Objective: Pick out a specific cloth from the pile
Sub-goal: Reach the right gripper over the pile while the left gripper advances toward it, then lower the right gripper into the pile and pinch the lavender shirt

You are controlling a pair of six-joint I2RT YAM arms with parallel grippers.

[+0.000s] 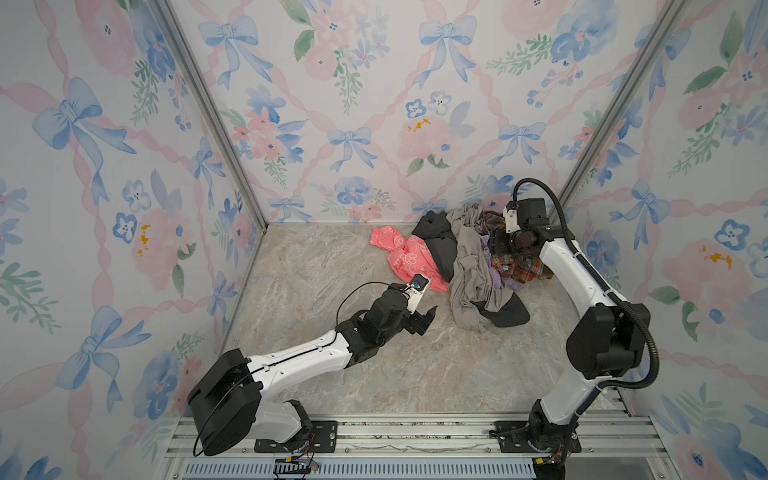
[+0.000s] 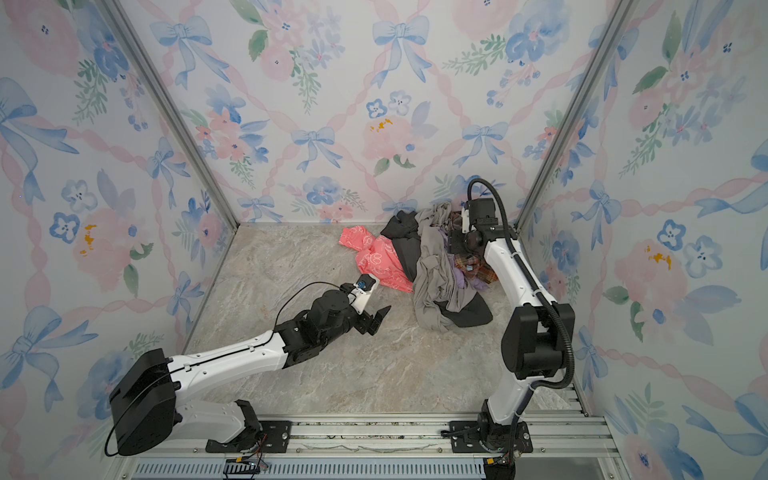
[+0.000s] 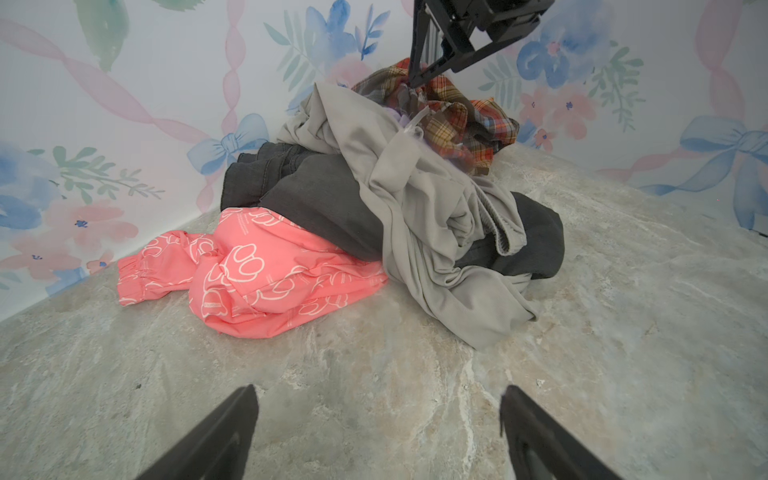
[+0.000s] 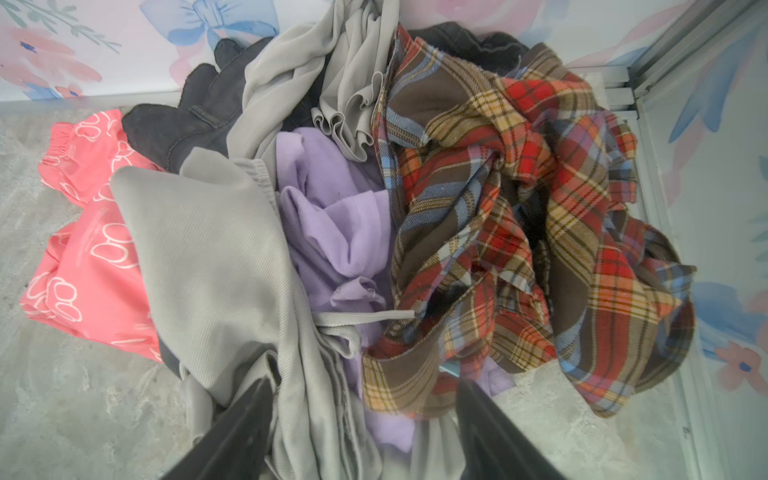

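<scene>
Right wrist view: right gripper (image 4: pixel 363 384), jaws spread and empty, straddles the cloth (image 4: pixel 332 224) and beige-grey garment (image 4: pixel 208 257), so pinching could snag both; left gripper (image 3: pixel 379 388) hangs unclenched.

**Arm structure.** The left arm (image 1: pixel 299 357) and right arm (image 1: pixel 582 274) have white moulded link shells joined by black joint housings.

**Mounting.** In both top views the left base plate (image 1: pixel 324 436) is at 7 o'clock and the right base plate (image 1: pixel 507 436) at 5 o'clock. Both are black, with visible screw heads.

**Cabling.** A ribbed black conduit (image 1: pixel 534 180) follows the right arm. A thin black cable (image 1: pixel 365 285) loops at the left wrist.

**Wrist units.** The left camera bracket (image 1: pixel 417 286) is white with a blue lens. The right camera bracket (image 1: pixel 512 218) is white.

**End effectors.** The left gripper (image 3: pixel 379 387) and right gripper (image 4: pixel 365 384) have black, tapered fingers.
</scene>
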